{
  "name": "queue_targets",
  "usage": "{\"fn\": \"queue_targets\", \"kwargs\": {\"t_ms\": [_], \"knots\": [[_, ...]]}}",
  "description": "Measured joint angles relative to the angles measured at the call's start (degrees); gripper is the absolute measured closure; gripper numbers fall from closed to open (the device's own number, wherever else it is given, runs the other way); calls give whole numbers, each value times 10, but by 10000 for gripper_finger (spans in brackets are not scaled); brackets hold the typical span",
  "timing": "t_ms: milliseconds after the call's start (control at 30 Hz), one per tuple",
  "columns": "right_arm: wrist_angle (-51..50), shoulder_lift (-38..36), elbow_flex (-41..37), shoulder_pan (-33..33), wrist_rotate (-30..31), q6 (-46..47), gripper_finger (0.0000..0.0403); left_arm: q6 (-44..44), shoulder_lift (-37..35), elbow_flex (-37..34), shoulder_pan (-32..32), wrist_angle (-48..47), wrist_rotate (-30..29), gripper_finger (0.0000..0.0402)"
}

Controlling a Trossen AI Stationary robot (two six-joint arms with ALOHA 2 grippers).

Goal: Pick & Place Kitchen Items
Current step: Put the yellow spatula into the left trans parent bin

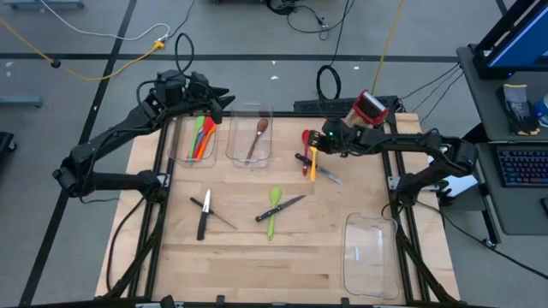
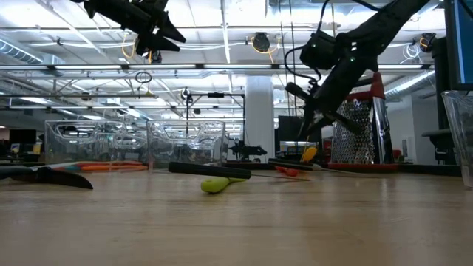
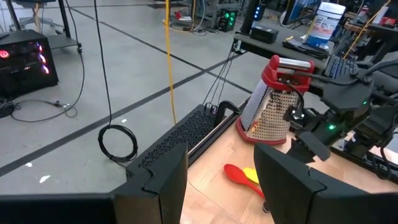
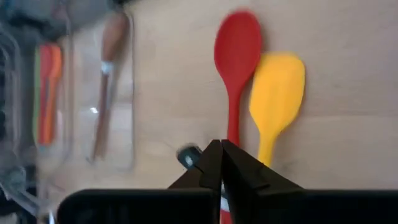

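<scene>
The right gripper (image 4: pixel 219 163) sits low over the upper right of the wooden table (image 1: pixel 257 257), its two dark fingers pressed together on nothing above the thin handle of a red spoon (image 4: pixel 236 56). That spoon has a smooth, glossy oval bowl, and its handle runs straight on beneath the fingers. Just beside it, touching along one edge, lies a yellow spatula (image 4: pixel 276 93) with a broad, rounded blade and a narrower neck. Behind them, near the table's back edge, stands a red-and-silver box grater (image 1: pixel 370 107). At the upper left of the table, the left gripper (image 1: pixel 214 101) hangs above a clear bin (image 1: pixel 181 147) holding orange, red and green utensils (image 1: pixel 202 137); its fingers stand apart with nothing between them. The neighbouring clear bin (image 1: pixel 235 152) holds a wooden spoon (image 1: pixel 256 139), lying lengthwise. Toward the middle of the table lie a green spoon (image 1: pixel 273 210), crossed by a black-handled knife (image 1: pixel 281 208), and to their left another black-handled knife (image 1: pixel 204 214). An empty-looking clear bin (image 1: pixel 372 253) rests at the lower right.
</scene>
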Motion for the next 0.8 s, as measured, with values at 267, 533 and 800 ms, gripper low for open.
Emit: {"fn": "queue_targets", "kwargs": {"t_ms": [267, 533, 800], "knots": [[-37, 1, 0, 0, -12, -45, 350, 0, 0, 0, -14, 0, 1, 213], [6, 3, -46, 0, -13, -19, 248, 0, 0, 0, -16, 0, 0, 213], [85, 15, -66, 0, -14, -5, 188, -11, 0, 0, -16, 7, 0, 213]]}}
